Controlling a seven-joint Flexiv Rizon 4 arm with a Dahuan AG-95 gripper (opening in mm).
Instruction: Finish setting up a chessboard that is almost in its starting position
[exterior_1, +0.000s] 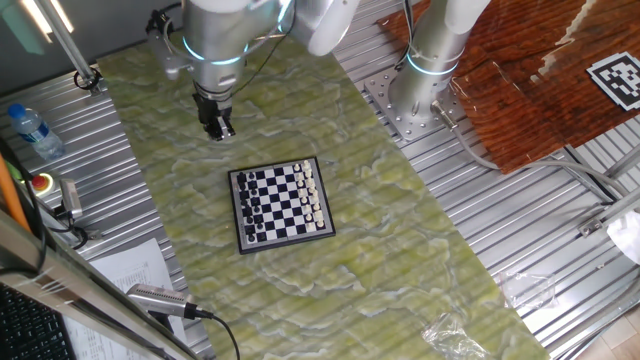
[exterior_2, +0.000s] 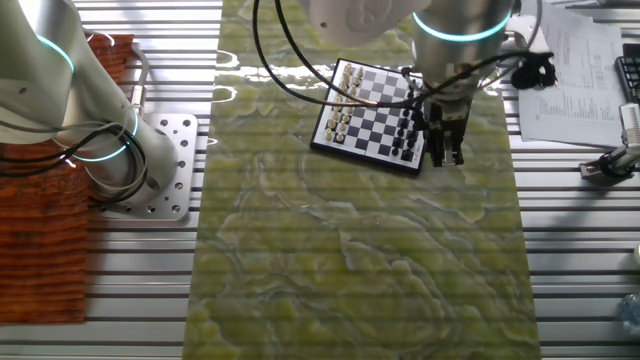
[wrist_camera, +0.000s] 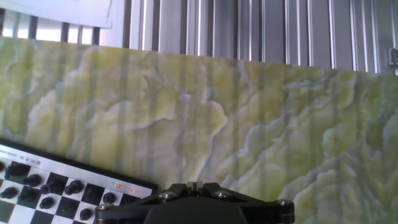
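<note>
The chessboard (exterior_1: 290, 239) is a small checked board with a dark frame, lying on the green marbled mat. Black pieces (exterior_1: 251, 206) line its left edge and white pieces (exterior_1: 312, 194) its right edge. My gripper (exterior_1: 217, 127) hangs above the mat beyond the board's black side, apart from it, with its fingers together and nothing visible between them. In the other fixed view the gripper (exterior_2: 443, 150) is just right of the board (exterior_2: 360, 158). In the hand view the gripper (wrist_camera: 196, 185) is at the bottom edge and the board's corner (wrist_camera: 62, 167) with black pieces (wrist_camera: 37, 185) is at lower left.
A second arm's base (exterior_1: 420, 90) stands on the metal table right of the mat, beside a red-brown cloth (exterior_1: 530, 80). A water bottle (exterior_1: 30, 130), a red button (exterior_1: 42, 183) and papers (exterior_1: 130, 270) lie at the left. A plastic bag (exterior_1: 450, 330) lies at the front.
</note>
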